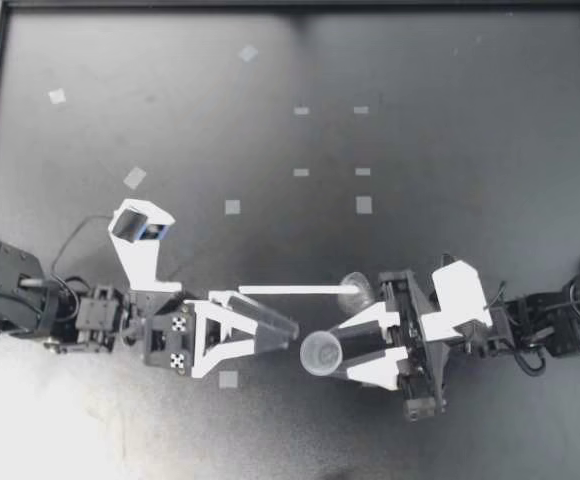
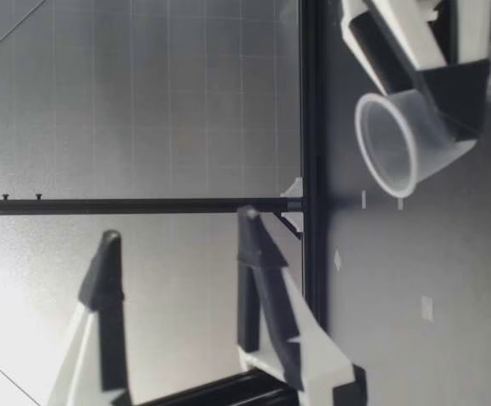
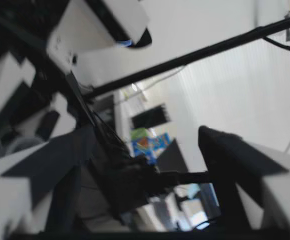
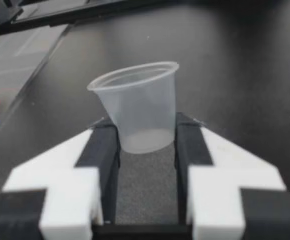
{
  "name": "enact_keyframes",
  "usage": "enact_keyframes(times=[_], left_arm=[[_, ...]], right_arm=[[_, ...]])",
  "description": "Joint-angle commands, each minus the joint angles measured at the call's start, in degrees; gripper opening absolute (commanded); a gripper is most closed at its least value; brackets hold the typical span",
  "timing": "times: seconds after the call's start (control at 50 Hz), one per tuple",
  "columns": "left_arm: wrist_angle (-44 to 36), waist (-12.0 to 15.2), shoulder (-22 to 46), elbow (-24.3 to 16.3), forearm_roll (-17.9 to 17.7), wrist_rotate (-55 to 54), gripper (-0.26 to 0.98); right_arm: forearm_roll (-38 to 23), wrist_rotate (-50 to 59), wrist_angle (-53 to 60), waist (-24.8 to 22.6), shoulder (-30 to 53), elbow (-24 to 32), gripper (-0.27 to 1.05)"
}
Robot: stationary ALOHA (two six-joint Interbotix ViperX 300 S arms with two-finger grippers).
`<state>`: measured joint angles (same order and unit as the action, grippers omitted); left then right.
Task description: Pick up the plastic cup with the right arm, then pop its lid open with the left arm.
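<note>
- Top: two grippers. My left gripper is spread and empty, near centre. My right gripper grasps one clear cup, mouth toward the left one.
- One white strip lies just beyond both; ten tape marks dot the table.
- Low: cup tipped; left gripper fingers well apart.
- Left wrist: nothing between the fingers.
- Right wrist: both pads press the cup at its base.
</note>
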<state>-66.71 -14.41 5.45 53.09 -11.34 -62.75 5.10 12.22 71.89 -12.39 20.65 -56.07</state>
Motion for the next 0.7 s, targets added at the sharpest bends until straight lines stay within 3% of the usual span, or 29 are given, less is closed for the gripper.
enact_keyframes(times=[0.0, 0.12, 0.26, 0.46, 0.68], left_arm=[[-0.3, 1.1, -1.8, 0.4, -0.1, 3.8, 0.76], [1.0, 1.6, -1.8, 2.2, -0.1, 15.6, 0.76], [3.1, 1.6, -2.7, 3.1, 0.4, 38.1, 0.75], [8.8, -0.8, -8.4, 3.0, 2.5, 69.3, 0.75], [15.6, -1.0, -10.5, 3.3, 2.1, 72.8, 0.75]], right_arm=[[0.0, 0.4, 0.0, -0.6, -3.3, 0.5, 0.29], [-0.5, -0.2, -0.4, -1.0, -6.9, 0.6, 0.28], [-1.1, -5.4, -3.1, -1.0, -11.0, 0.4, 0.28], [2.5, -6.0, -8.3, -0.9, -15.4, 0.7, 0.28], [3.9, -3.6, -7.6, -1.0, -16.3, 0.8, 0.28]])
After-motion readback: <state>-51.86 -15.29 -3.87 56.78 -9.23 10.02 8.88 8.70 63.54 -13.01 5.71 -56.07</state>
